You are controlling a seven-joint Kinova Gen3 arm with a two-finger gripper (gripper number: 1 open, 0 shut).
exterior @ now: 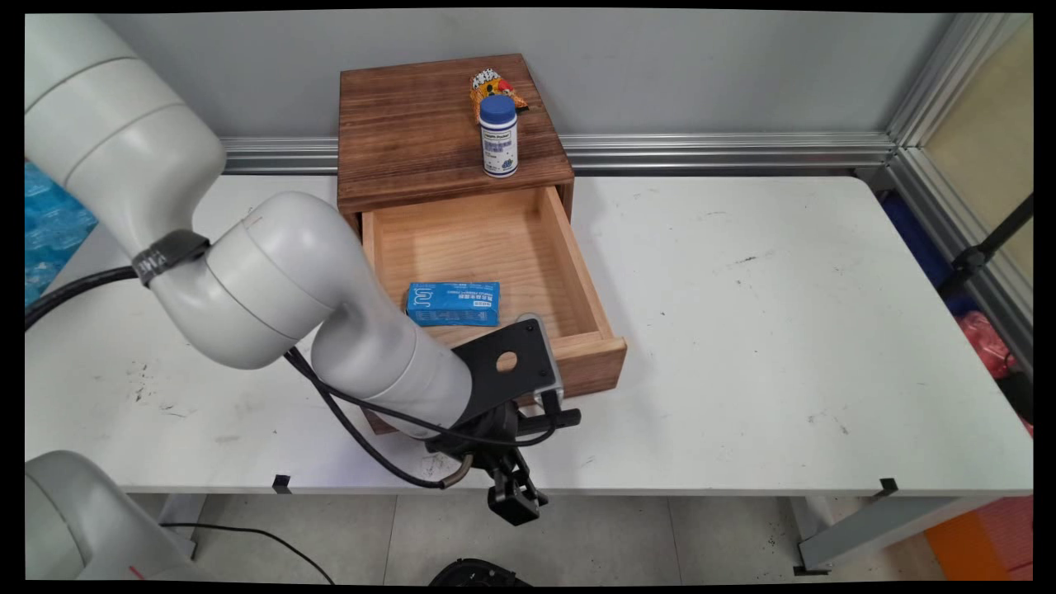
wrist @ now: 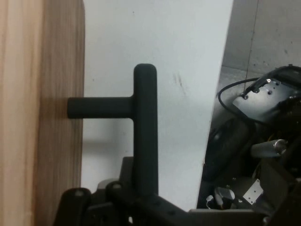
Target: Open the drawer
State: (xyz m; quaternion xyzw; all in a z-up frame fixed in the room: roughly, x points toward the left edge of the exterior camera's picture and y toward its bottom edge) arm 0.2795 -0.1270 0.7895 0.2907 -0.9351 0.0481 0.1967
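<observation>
1. At the front of the open drawer (exterior: 591, 360), near the table's (exterior: 784, 330) front edge, the claw (exterior: 516, 493) hangs pointing downward from the white arm.
2. In the hand view, a black T-shaped handle (wrist: 145, 122) stands out from the drawer's wooden front (wrist: 42, 117). Its stem meets the wood and its crossbar runs straight down into the claw (wrist: 141, 200).
3. The crossbar ends in the black linkage. I cannot tell whether the claw is clamped on it or loose around it.
4. The drawer is pale wood, pulled well out from a dark wooden cabinet (exterior: 412, 124) behind the claw.
5. A blue box (exterior: 453, 304) lies flat inside the drawer, just behind the claw.
6. On the cabinet top, well beyond the claw, a white bottle (exterior: 499, 136) with a blue cap stands upright. A bright snack packet (exterior: 491, 82) is just behind it.
7. Bare white table (wrist: 178, 70) spreads wide to the claw's right; the table's edge is close by, with floor past it.
</observation>
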